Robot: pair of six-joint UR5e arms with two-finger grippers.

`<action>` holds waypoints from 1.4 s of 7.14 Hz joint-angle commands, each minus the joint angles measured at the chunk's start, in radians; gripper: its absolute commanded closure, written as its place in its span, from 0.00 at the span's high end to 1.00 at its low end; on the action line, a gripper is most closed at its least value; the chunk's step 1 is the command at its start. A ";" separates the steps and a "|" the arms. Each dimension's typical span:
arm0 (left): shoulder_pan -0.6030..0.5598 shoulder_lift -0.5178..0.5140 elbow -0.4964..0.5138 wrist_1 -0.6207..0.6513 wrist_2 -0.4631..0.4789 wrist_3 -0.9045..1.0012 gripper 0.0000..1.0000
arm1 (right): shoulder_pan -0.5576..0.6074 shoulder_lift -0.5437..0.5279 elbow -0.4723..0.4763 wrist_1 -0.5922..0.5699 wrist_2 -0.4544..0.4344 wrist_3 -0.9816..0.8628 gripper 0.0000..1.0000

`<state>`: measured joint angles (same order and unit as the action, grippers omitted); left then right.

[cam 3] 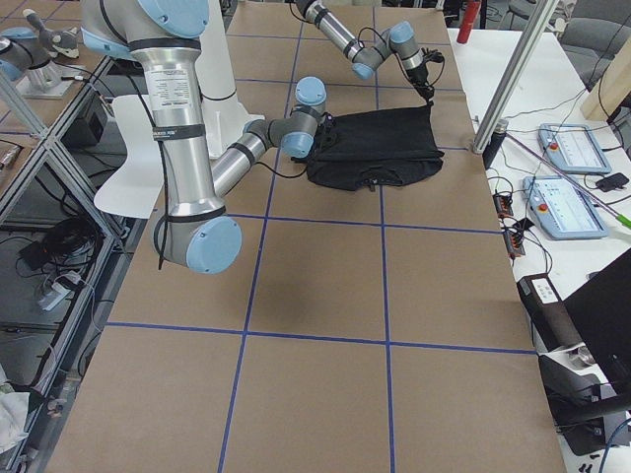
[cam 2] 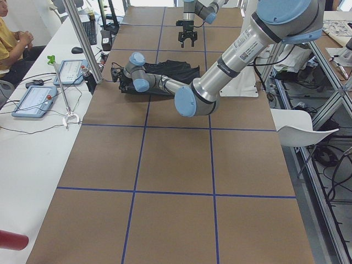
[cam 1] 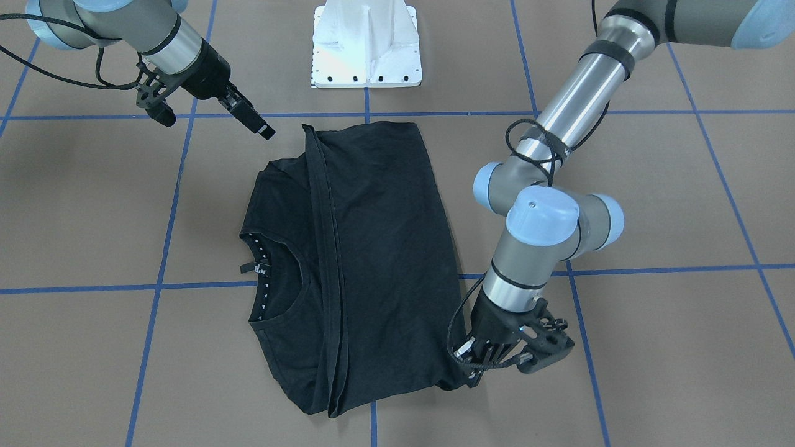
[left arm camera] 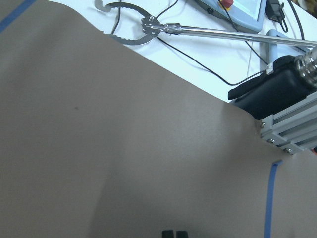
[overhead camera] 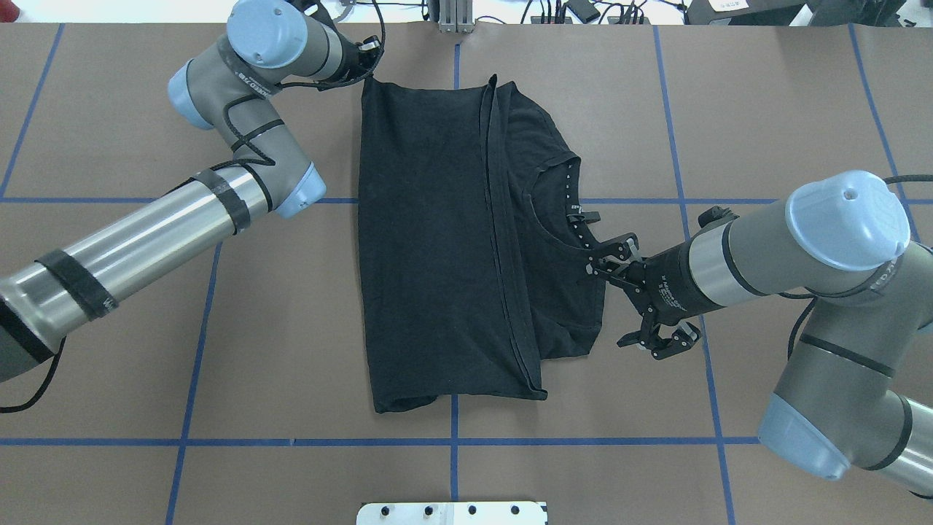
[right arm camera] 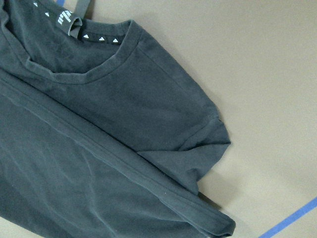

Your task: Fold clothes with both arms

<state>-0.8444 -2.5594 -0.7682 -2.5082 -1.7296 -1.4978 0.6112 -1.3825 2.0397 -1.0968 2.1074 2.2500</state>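
Note:
The black T-shirt (overhead camera: 437,240) lies folded on the brown table, its hem doubled over beside the white-dotted collar (overhead camera: 572,211); it also shows in the front view (cam 1: 372,261). The chest logo is hidden. My left gripper (cam 1: 471,367) sits at the shirt's far corner on the robot's left. Its fingertips (left arm camera: 174,234) are pressed together, shut on that corner. My right gripper (overhead camera: 611,304) hovers open just off the shoulder near the collar and holds nothing. The right wrist view shows the collar and a sleeve (right arm camera: 198,134).
The white bolted base plate (cam 1: 366,43) stands behind the shirt. Blue tape lines (overhead camera: 452,441) grid the table. Beyond the far edge lie an aluminium post (left arm camera: 292,126), cables, tablets and a reach tool (left arm camera: 148,29). A seated person (cam 2: 11,44) is at that bench.

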 commanded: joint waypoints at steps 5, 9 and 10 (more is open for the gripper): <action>-0.054 -0.070 0.121 -0.043 -0.027 0.120 1.00 | 0.007 0.111 -0.065 -0.058 -0.079 -0.076 1.00; -0.071 0.314 -0.649 0.320 -0.169 0.120 1.00 | -0.091 0.282 -0.055 -0.451 -0.119 -0.401 1.00; -0.074 0.394 -0.769 0.357 -0.215 0.119 1.00 | -0.122 0.304 -0.055 -0.544 -0.131 -0.597 0.92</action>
<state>-0.9173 -2.2823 -1.3560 -2.2145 -1.9025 -1.3783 0.5264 -1.1119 1.9838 -1.5196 1.9918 1.8662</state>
